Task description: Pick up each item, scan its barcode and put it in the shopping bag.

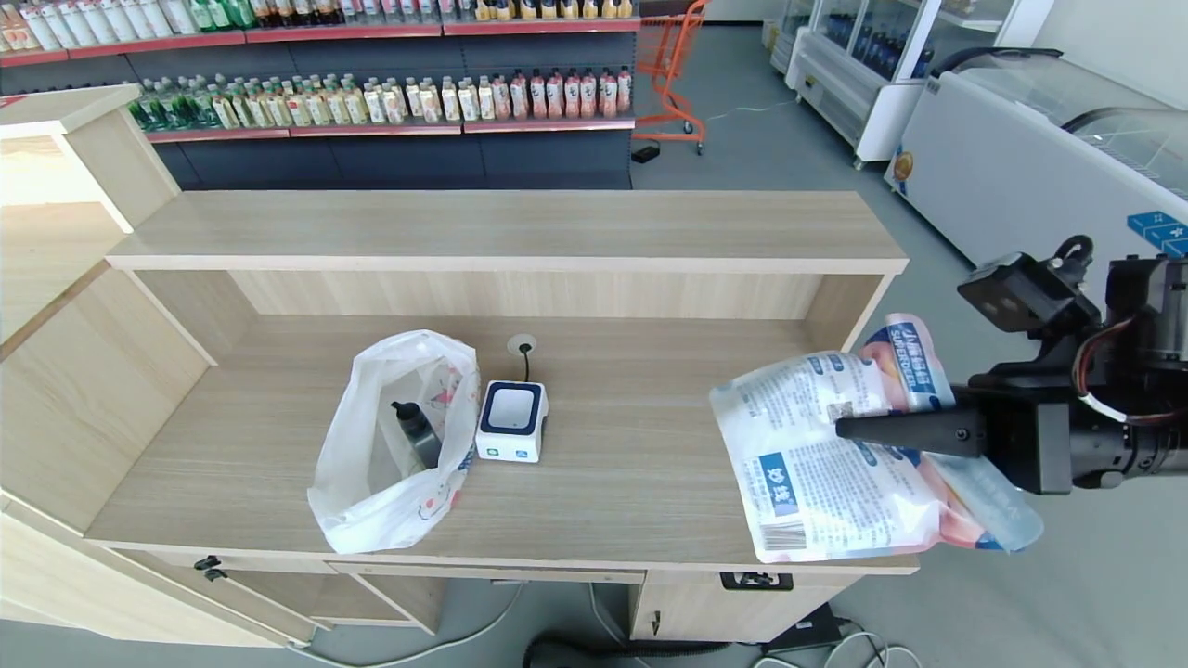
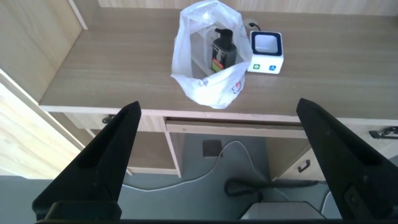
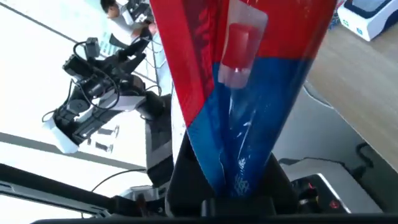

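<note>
— Shelves (image 1: 390, 102) of bottled drinks line the back wall, with chest freezers (image 1: 1021, 158) to the right and an orange trolley (image 1: 673, 65) in the aisle. What is on the wooden bench (image 1: 631, 464)?

— A white plastic shopping bag (image 1: 371, 510) stands open left of centre. A dark pump bottle (image 1: 418, 436) stands upright inside it. Just beside the bag, on its right, is a small white scanner (image 1: 512, 422) with its dark window facing up. A cable (image 1: 525, 362) runs from the scanner to a hole behind it.

— And the item being handled?

— A refill pouch (image 1: 817, 464) is at the right end of the bench, well apart from the scanner and the bag. The right gripper (image 1: 849, 430) has it, its fingers clamped on the pouch from the right side. The pouch lies tilted, its white and blue printed back facing up. Its near edge hangs past the front edge of the bench. A barcode (image 1: 784, 536) shows at the near left corner. I cannot tell whether the pouch touches the wood. The right wrist view shows its other face, red above and blue below.

— Where is the other arm?

— The left gripper (image 2: 219, 106) hangs out in front of the bench on the bag's side, above the floor. Its two dark fingers (image 2: 106, 162) are spread wide apart, with nothing between them. The bag and scanner lie beyond it.
</note>
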### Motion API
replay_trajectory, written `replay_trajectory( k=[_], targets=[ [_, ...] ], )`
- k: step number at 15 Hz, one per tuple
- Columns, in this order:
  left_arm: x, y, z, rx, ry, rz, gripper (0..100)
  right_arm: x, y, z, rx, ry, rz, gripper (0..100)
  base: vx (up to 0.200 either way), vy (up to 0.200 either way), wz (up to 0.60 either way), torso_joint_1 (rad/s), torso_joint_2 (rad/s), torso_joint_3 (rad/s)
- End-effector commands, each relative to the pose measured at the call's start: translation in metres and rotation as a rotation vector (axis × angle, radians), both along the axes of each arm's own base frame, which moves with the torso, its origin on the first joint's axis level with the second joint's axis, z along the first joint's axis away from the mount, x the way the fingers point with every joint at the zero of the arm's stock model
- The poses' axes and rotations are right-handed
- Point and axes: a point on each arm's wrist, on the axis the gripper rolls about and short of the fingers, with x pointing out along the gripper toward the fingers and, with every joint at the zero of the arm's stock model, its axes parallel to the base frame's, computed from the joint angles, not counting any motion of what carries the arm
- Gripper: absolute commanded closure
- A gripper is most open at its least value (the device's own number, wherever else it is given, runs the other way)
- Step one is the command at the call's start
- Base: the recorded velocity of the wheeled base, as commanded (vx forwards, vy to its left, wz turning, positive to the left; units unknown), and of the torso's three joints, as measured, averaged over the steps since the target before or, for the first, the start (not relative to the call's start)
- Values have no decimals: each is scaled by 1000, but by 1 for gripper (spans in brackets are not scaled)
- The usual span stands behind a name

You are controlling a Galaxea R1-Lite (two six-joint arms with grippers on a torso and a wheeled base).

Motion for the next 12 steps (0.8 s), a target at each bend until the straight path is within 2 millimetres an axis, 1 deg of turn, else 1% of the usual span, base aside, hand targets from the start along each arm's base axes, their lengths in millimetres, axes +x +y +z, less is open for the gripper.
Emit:
replay_trajectory(
  k=[1,4,5,9,12],
  targets=[
    [0,0,0,0,0,0,0,-12,8,8,16,79,16,100,0,0,0,0,0,0],
    [0,0,0,0,0,0,0,-16,29,4,-36,112,-72,100,0,0,0,0,0,0],
    [0,0,0,0,0,0,0,-15,31,2,-43,119,-78,100,0,0,0,0,0,0],
    [0,0,0,0,0,0,0,-17,36,2,-44,126,-56,100,0,0,0,0,0,0],
    [0,0,0,0,0,0,0,-15,38,4,-26,184,-62,100,0,0,0,0,0,0]
  ],
)
